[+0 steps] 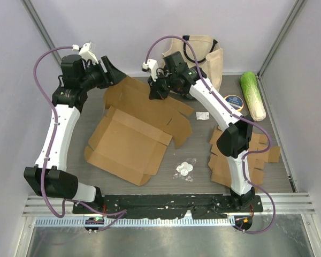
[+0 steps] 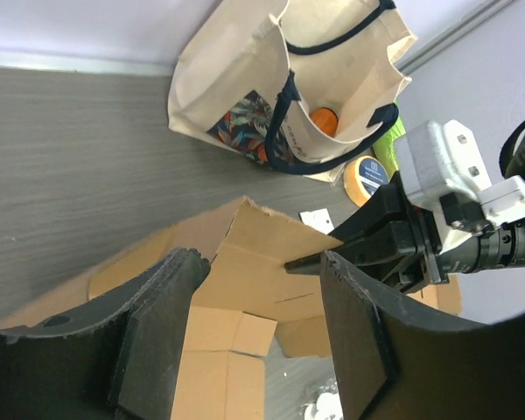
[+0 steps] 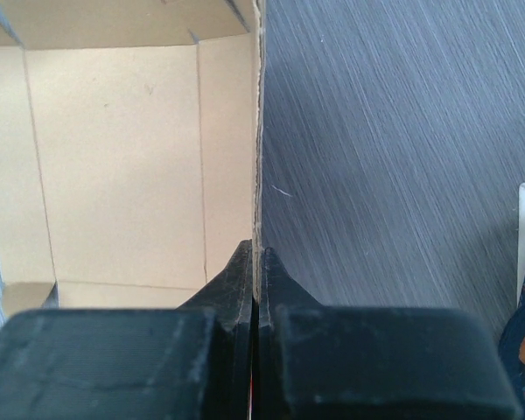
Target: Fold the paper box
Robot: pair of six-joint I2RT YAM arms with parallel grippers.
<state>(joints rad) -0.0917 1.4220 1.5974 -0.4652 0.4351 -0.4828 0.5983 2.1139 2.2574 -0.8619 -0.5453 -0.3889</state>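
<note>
The paper box (image 1: pixel 131 142) lay largely unfolded, so most creasing was still undone. The right hand (image 3: pixel 256 262) pinched one flap (image 3: pixel 227 131) near the far edge of the bench (image 1: pixel 200 142) — the left hand (image 2: pixel 261 271) gaped wide, empty.

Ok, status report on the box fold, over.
Right end effector shut on the paper box, at a flap edge. Left end effector open, gripping nothing. Fold not yet done. Tote bag behind, not blocking.
</note>
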